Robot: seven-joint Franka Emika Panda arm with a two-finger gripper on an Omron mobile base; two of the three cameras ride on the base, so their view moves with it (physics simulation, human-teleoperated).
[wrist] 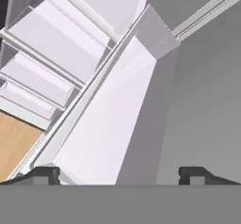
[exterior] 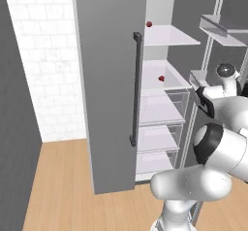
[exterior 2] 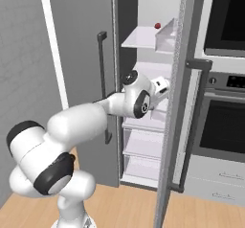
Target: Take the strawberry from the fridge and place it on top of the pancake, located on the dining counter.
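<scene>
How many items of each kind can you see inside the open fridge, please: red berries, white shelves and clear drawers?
Small bright red rounded berries: 2, one on the upper shelf, one on the lower shelf
Flat white shelves: 2, upper, lower
Clear plastic drawers: 3, top, middle, bottom
Total: 7

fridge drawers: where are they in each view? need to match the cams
Left base view: the fridge drawers are stacked right of centre, beside the closed door's edge.
Right base view: lower centre, under the arm's hand.
Hand view: left side, stepping diagonally.
Shared landmark: the wooden floor just below the lowest drawer.
</scene>
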